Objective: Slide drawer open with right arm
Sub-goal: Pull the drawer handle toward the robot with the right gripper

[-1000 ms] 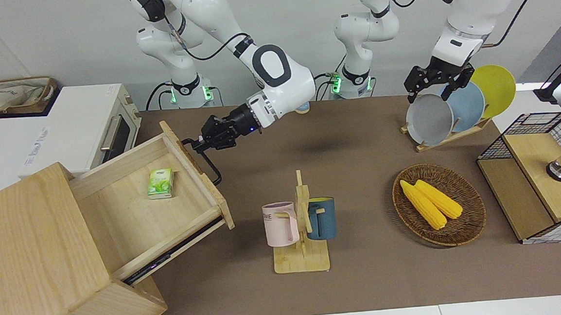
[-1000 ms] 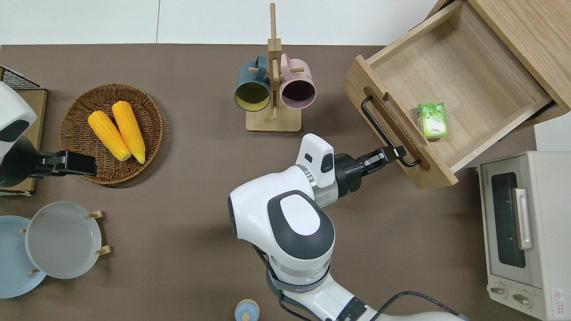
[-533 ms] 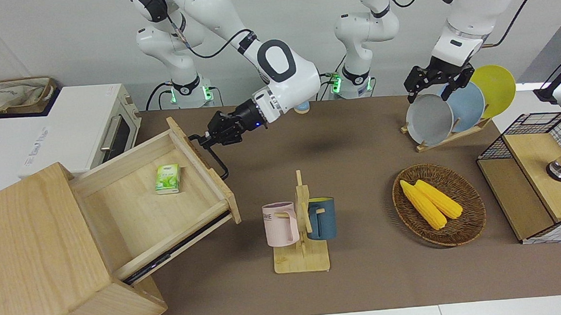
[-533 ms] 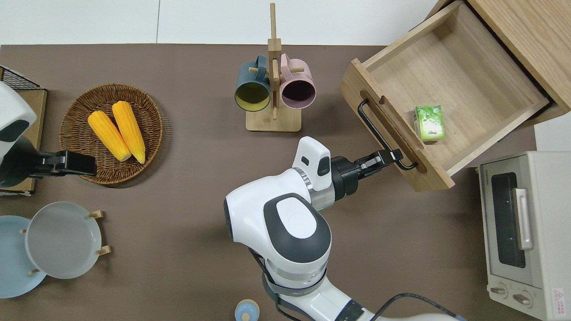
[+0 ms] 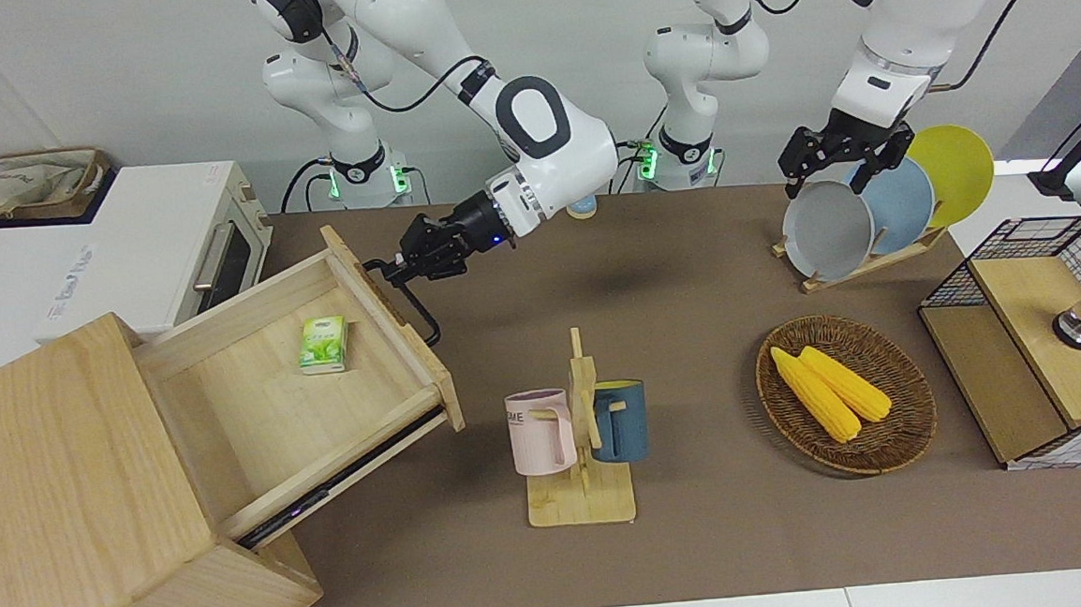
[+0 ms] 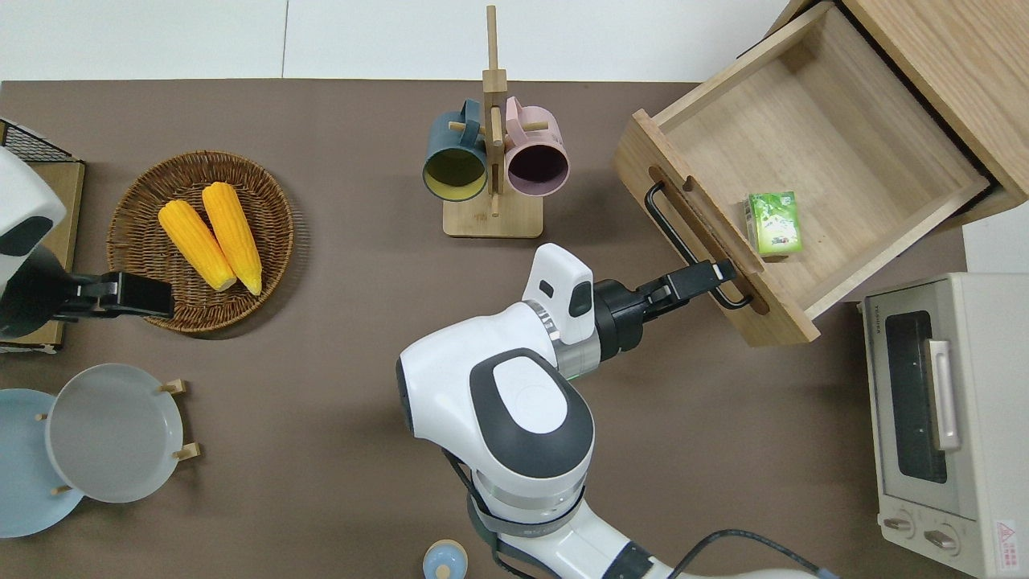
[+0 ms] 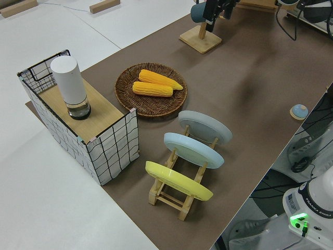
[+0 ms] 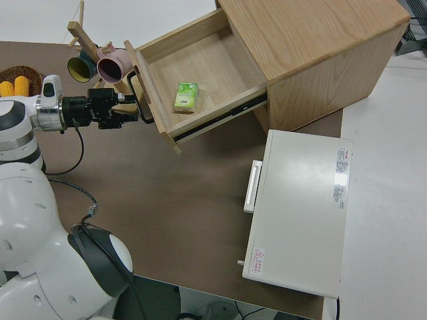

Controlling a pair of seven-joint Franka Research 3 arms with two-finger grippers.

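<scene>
The room I work in is brightly and evenly lit from above. My right arm (image 5: 540,144) throws a soft blurred shadow on the brown table (image 5: 705,537), and the mug rack (image 6: 492,121) casts a faint short one. The white toaster oven (image 8: 303,213) top looks washed out, near glare. The inside of the drawer (image 6: 812,153) is shaded along one wall. All views are sharp; straight edges bow slightly near the front view's corners.
</scene>
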